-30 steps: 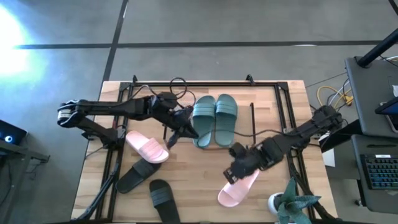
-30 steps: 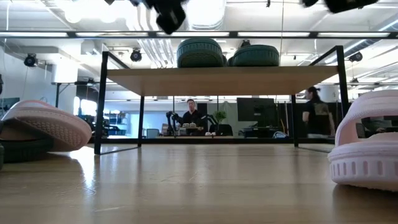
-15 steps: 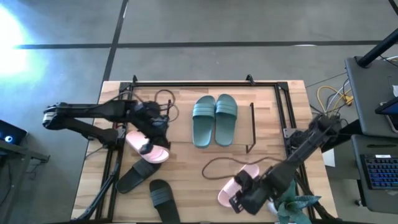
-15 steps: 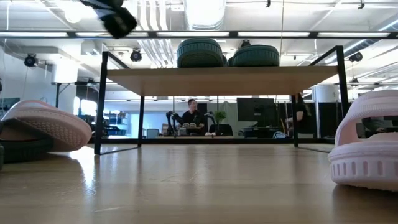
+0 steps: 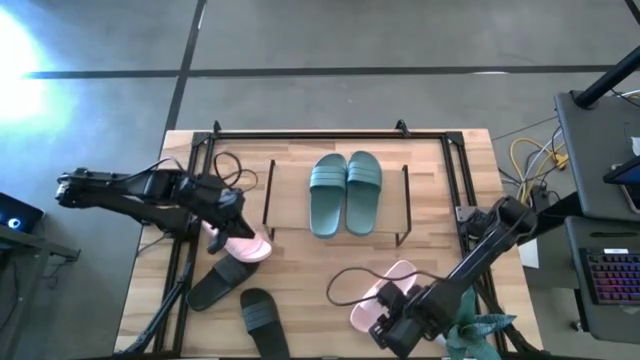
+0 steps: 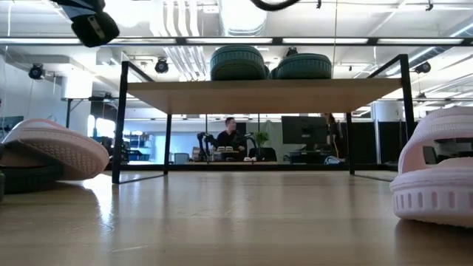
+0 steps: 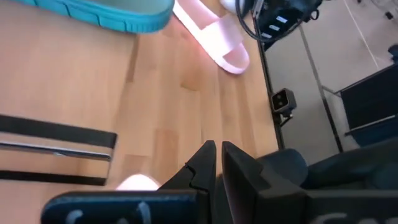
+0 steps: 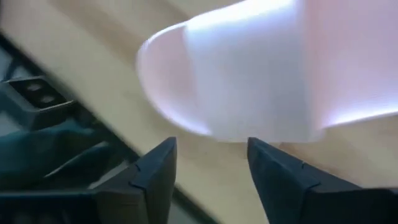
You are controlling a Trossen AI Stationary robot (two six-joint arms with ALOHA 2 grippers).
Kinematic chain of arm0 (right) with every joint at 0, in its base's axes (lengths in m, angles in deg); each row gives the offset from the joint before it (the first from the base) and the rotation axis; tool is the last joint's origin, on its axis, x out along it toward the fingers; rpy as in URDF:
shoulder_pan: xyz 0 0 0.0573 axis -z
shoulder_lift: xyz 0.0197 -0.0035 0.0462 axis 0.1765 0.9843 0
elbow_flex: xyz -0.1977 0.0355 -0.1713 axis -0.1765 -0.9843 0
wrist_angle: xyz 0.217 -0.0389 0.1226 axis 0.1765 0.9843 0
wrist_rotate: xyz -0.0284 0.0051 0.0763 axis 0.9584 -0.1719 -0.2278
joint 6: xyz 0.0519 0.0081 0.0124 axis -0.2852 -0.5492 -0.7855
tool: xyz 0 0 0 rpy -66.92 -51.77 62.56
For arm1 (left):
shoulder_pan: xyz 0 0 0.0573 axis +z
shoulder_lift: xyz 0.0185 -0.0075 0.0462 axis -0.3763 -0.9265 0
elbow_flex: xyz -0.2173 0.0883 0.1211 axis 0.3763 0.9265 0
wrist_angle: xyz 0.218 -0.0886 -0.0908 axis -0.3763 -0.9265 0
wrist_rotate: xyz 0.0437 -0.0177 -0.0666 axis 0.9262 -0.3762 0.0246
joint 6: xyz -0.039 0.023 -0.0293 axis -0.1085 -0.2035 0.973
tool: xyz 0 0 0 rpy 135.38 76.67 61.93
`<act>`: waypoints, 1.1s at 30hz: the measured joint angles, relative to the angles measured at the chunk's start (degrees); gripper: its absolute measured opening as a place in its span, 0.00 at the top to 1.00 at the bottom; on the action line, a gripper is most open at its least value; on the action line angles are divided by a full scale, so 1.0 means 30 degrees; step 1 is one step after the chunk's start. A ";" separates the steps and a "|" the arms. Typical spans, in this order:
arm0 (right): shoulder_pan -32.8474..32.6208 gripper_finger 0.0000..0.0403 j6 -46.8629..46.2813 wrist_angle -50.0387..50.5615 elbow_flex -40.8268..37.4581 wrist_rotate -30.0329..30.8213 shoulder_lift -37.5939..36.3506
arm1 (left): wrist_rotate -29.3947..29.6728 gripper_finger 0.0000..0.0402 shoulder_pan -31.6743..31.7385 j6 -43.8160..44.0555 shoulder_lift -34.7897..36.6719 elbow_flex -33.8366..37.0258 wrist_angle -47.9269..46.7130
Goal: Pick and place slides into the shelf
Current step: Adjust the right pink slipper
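6 slides are in sight, in 3 pairs. The 2 teal-green slides (image 5: 345, 191) sit side by side on the wood board of the shelf (image 5: 269, 196), toes toward the table's far edge. The 2 pale pink slides lie on the table (image 5: 440, 165), well apart: 1 pink slide (image 5: 240, 240) left of the shelf, the other pink slide (image 5: 388, 292) near the front right. The 2 black slides (image 5: 240, 298) lie close together at the front left, 1 angled, 1 partly cut off by the picture's edge. The left gripper (image 5: 222, 215) hangs over the left pink slide with its 2 fingers (image 7: 205, 163) pressed together, holding nothing. The right gripper (image 5: 392, 318) is at the near end of the right pink slide, its 2 fingers (image 8: 155, 167) spread apart, gripping nothing.
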 joint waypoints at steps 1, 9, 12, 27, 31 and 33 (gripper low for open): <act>0.0000 0.52 0.0031 0.0526 -0.0004 0.0106 -0.0107 | 0.0122 0.97 -0.0204 0.0260 0.0110 0.0147 0.0021; 0.0419 0.52 0.1391 0.1881 -0.1329 0.0644 -0.1154 | 0.1345 0.97 -0.1863 0.1198 -0.0301 0.0363 0.0662; 0.0782 0.52 0.2213 0.0096 -0.2457 0.0748 -0.1463 | 0.1402 0.97 -0.2266 0.1512 -0.0747 0.0355 0.1034; 0.1498 0.52 0.3309 -0.8082 -0.7711 0.0411 -0.3557 | 0.1397 0.97 -0.2658 0.1618 -0.2312 0.0357 0.1352; 0.1635 0.54 0.3384 -1.2771 -0.9056 -0.0437 -0.3712 | 0.1400 0.97 -0.2651 0.1576 -0.2541 0.0365 0.1380; 0.1680 0.56 0.3276 -1.4290 -0.9519 -0.0915 -0.3524 | 0.1395 0.97 -0.2651 0.1566 -0.2702 0.0361 0.1587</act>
